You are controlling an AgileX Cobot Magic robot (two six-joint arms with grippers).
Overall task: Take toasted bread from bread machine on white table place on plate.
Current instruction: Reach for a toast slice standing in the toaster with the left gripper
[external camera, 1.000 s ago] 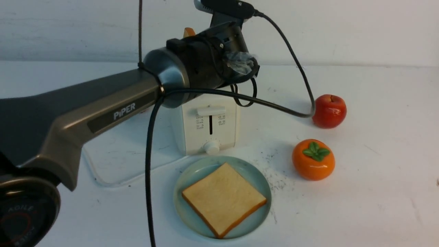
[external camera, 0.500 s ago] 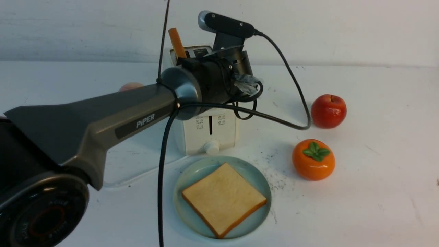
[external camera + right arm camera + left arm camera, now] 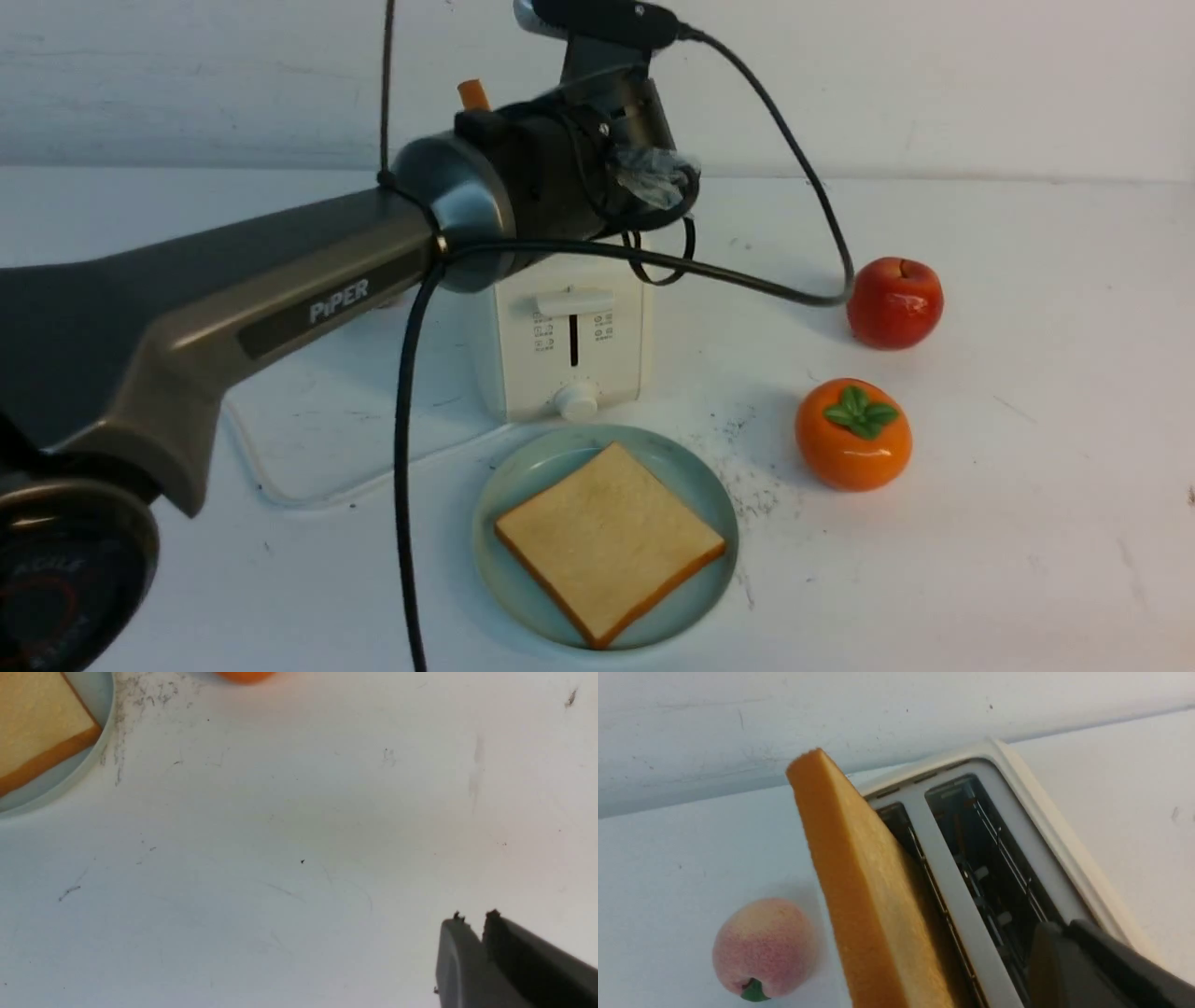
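Left end effector, fingers pressed together, hangs over the bread machine's bare slot; toasted bread stands just beside it, ungripped.

**Front camera:** sat between your two arms and faced forward over the white table at middle distance. Your left arm filled its left half.
**Left wrist camera:** looked down, very close, on the toaster slots and the upright toast.
**Right wrist camera:** hung close above the tabletop, facing down. It shared with your front view the plate, the flat toast slice and the orange fruit.
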